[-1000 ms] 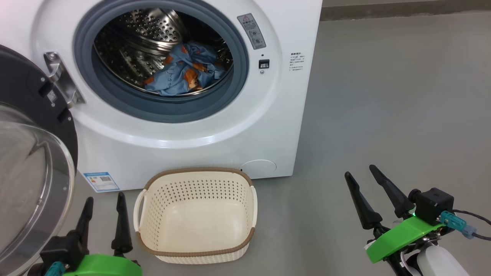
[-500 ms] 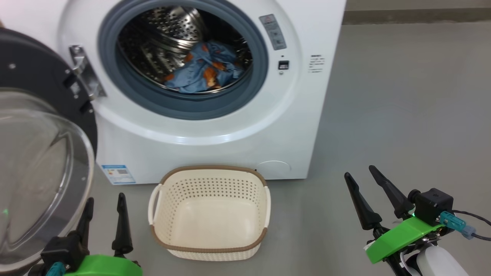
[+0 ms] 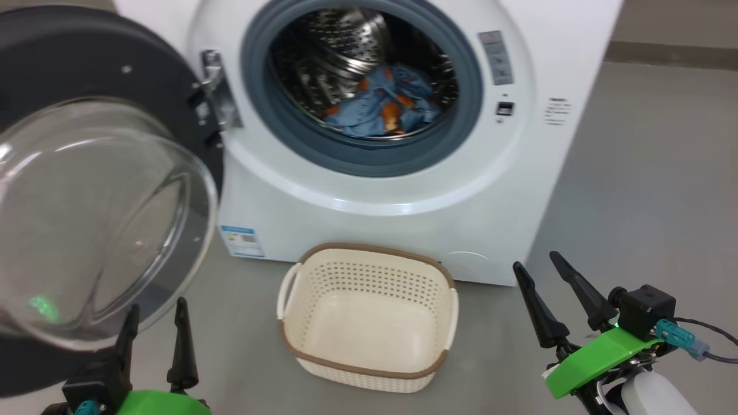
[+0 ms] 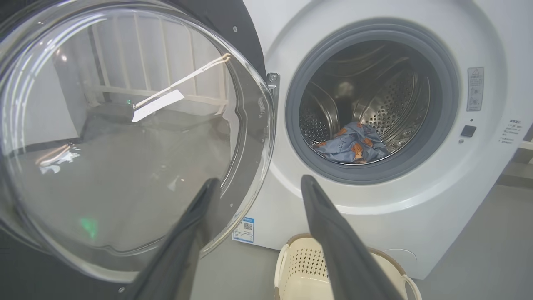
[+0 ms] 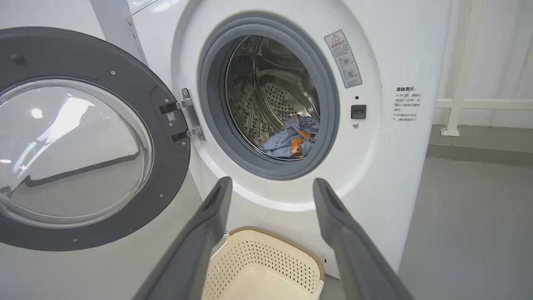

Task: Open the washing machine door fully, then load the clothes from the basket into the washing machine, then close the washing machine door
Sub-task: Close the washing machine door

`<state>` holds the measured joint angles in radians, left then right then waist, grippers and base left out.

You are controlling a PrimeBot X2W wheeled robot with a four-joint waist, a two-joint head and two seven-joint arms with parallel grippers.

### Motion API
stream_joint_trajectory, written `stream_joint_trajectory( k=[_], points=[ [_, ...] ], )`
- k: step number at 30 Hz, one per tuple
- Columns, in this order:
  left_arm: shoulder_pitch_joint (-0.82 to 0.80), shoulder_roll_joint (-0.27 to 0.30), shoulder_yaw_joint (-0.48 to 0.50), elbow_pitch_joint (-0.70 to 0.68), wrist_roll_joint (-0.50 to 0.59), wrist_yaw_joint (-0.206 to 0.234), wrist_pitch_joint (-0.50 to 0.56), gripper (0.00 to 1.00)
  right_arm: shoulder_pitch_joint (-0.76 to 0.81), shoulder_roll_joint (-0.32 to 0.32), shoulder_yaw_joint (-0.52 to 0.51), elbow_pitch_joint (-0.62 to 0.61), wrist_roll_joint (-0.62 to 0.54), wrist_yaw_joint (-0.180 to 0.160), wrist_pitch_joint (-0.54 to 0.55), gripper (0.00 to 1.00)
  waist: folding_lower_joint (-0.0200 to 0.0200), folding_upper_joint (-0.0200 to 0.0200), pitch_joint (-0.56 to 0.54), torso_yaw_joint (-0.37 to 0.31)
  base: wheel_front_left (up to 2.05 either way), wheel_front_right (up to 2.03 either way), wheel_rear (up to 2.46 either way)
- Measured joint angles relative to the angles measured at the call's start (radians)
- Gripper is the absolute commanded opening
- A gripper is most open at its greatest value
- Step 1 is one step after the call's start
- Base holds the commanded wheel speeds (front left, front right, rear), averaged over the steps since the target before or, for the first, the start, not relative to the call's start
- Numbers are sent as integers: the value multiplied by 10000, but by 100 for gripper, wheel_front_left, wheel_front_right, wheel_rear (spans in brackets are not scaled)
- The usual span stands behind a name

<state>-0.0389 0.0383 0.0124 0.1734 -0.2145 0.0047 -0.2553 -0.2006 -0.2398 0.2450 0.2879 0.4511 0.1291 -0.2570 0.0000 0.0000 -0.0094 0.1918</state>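
**Already in the drum: blue clothes inside, door wide open**

Furthest left, the washing machine door [image 3: 104, 52] stands wide open on its metal hinge [image 3: 216, 92]. Its inner face is turned toward the head camera, and the clear glass bowl [image 3: 98, 219] bulges forward out of the black ring. Just below the bowl, at the lower left of the head view, the left gripper [image 3: 158, 304] points upward. Its two dark fingers are spread apart with nothing between them. In the left wrist view one of these fingers [image 4: 191, 237] overlaps the rim of the glass; whether it touches cannot be told.

Next comes the washing machine [image 3: 369, 199], a white box with its round mouth uncovered. Inside the grey rubber gasket [image 3: 369, 164] the perforated steel drum [image 3: 328, 63] shows. The clothes [image 3: 380, 109] lie bunched at the bottom of the drum, light-blue fabric with orange-brown figures. A small blue label [image 3: 242, 241] sits at the lower front corner on the hinge side. A grey warning sticker [image 3: 497, 57] is fixed to the right of the opening.

On the grey floor [image 3: 634, 173] just in front of the machine stands the basket [image 3: 369, 249], upright under the mouth. Its brown woven-look rim, perforated cream walls and smooth bottom are in plain view.

Furthest right, well apart from the basket, the right gripper [image 3: 536, 260] hovers above the floor. Its fingers lean up and to the left, parted wide and holding nothing.
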Motion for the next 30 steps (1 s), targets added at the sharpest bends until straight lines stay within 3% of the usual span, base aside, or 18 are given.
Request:
stream_joint_trajectory(
  k=[18, 30],
  points=[
    [197, 0, -2, -6, 0, 84, 0, 100, 0, 132, 153, 88, 171, 0, 0, 100, 0, 0, -167, 2146, 0, 0, 0],
    [203, 0, -21, -2, -6, 84, 0, 100, 0, 13, 261, 12, 343, 0, 2, 100, 0, 0, -149, 2826, 0, 0, 0]
  ],
)
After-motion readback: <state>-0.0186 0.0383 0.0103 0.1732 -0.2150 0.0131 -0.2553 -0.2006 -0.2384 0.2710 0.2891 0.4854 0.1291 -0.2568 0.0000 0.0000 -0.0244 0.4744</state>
